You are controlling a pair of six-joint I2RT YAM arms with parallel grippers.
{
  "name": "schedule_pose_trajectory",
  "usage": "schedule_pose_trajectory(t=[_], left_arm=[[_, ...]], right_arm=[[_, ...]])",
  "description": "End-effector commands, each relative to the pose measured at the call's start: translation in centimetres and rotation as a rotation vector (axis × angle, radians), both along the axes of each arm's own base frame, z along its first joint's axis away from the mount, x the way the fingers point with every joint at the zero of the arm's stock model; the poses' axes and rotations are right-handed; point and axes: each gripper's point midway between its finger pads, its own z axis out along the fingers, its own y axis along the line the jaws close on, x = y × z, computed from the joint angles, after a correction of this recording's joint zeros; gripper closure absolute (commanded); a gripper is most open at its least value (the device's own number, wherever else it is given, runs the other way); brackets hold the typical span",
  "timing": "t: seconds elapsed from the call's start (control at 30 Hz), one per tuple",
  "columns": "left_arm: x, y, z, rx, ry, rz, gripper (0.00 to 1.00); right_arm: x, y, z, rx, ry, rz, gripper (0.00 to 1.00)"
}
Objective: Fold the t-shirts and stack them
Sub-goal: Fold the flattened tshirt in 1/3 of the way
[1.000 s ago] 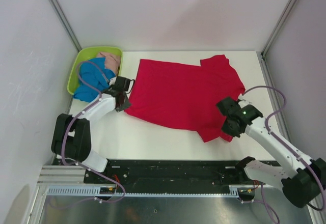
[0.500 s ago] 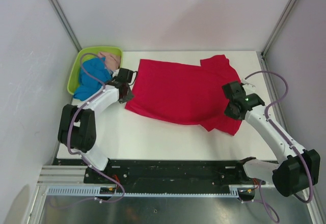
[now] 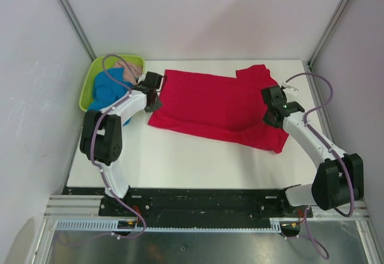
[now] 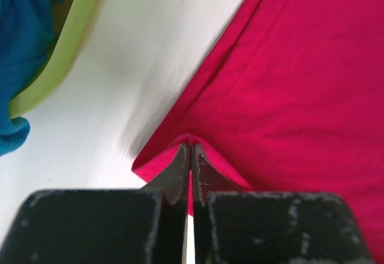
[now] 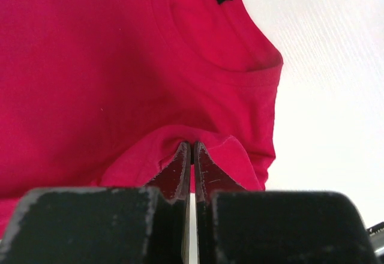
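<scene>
Left gripper (image 4: 191, 151) and right gripper (image 5: 192, 149) each pinch a lifted fold of the red t-shirt (image 3: 210, 105), which is spread along the tabletop's far edge. Gripping both ends probably keeps the near side taut for folding.

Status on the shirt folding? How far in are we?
Early. Done: the red shirt is laid out on the table. In hand: the left gripper and right gripper are each shut on a pinch of its cloth, hem end and collar end; first fold unfinished. Left: the blue shirt and pink shirt sit crumpled in the green basket; no stack exists.
</scene>
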Motion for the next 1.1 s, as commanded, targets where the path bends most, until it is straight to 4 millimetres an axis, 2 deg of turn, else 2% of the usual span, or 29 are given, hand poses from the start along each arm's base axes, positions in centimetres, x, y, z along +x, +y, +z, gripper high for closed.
schedule_pose_trajectory(t=[0.0, 0.33, 0.73, 1.07], left_arm=[[2.0, -0.4, 1.2, -0.001, -0.05, 0.015, 1.0], [2.4, 0.0, 1.4, 0.01, -0.062, 0.043, 1.0], [2.9, 0.6, 2.0, 0.002, -0.088, 0.082, 1.0], [3.8, 0.4, 1.0, -0.012, -0.076, 0.079, 1.0]], right_arm=[[2.7, -0.6, 1.3, -0.034, -0.084, -0.027, 1.0], [4.1, -1.2, 1.1, -0.04, -0.105, -0.044, 1.0], [4.0, -2.9, 0.6, -0.082, -0.081, -0.081, 1.0], [4.2, -2.9, -0.3, -0.083, -0.06, -0.085, 1.0]])
